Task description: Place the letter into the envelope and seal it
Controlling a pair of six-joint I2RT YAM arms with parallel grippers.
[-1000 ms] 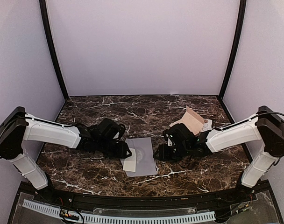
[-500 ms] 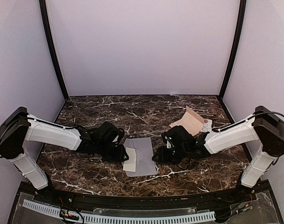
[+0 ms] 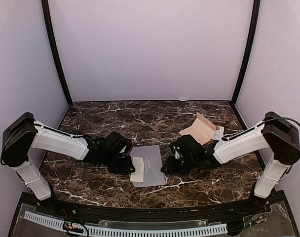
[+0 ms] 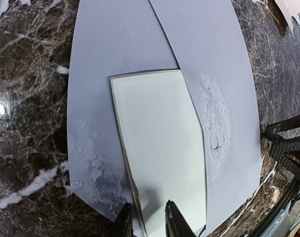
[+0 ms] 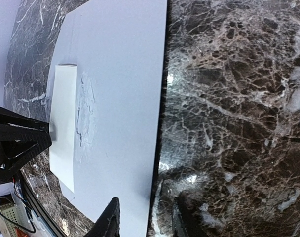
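Counts: two claws, one letter, one envelope, one tan sheet, one sticker sheet.
Left claw [image 4: 147,223]: low at the middle of the letter's left side. Its fingers stand narrowly apart astride the letter's left edge. Whether they pinch it, I cannot tell.
Letter [image 4: 160,148]: cream, lying on the envelope, its right side tucked under the envelope's upper layer.
Envelope [image 3: 154,168]: flat at mid-tabletop [image 3: 115,118] between the two claws. It is grey-lavender and rectangular, with two scuffed, peeled patches, one on each side of the letter.
Right claw [image 5: 145,219]: released, fingers parted astride the envelope's right edge.
Tan sheet [image 3: 202,129]: behind the right arm.
Sticker sheet [image 3: 218,132]: white, just beside the tan sheet.
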